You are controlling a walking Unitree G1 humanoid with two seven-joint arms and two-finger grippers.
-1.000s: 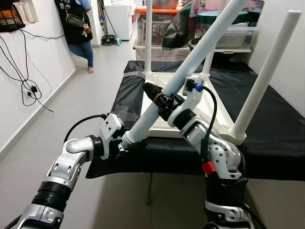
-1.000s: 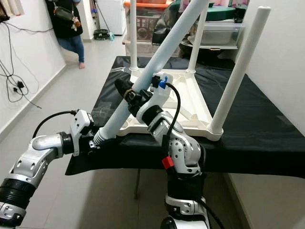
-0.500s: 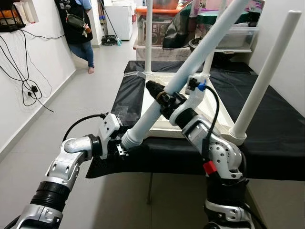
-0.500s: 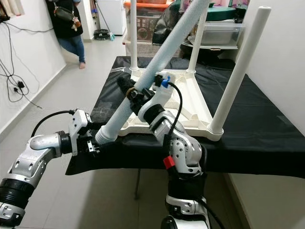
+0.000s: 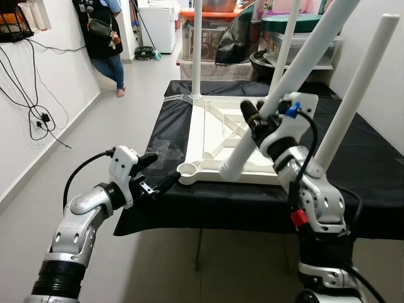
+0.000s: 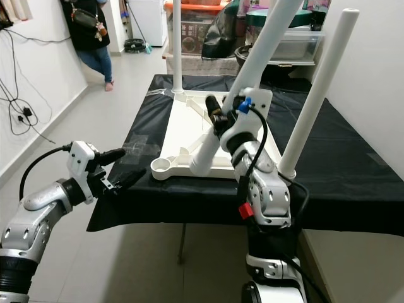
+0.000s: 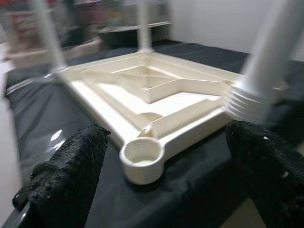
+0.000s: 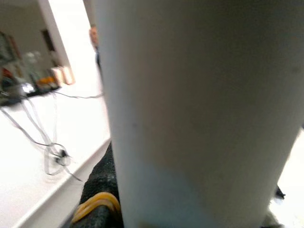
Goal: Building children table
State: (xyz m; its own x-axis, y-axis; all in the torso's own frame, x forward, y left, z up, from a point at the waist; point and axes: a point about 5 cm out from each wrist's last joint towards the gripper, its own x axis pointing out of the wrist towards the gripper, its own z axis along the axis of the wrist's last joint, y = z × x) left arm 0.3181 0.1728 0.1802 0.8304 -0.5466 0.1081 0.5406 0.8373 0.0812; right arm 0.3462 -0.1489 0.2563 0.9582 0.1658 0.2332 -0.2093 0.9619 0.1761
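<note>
The long white plastic table leg point(image 5: 297, 72) is clenched mid-shaft in your right tool point(image 5: 254, 120). It is tilted, its ribbed threaded end held in the air by the near edge of the upturned white plastic tabletop point(image 5: 218, 136), beside the empty round corner socket point(image 5: 187, 169) but not in it. Three legs already stand in the other corners. The tabletop lies on the black-draped bench point(image 5: 372, 170).

Your left tool point(image 5: 154, 173) is released, fingers spread, just off the bench's near edge and facing the socket.

Risks, as judged:
- The tilted leg could cross-thread or skid past the socket; straighten it first.
- With one mid-shaft grip, the long leg may swing and strike the standing legs.
- Downward force near the edge could slide the tabletop off the cloth.
</note>
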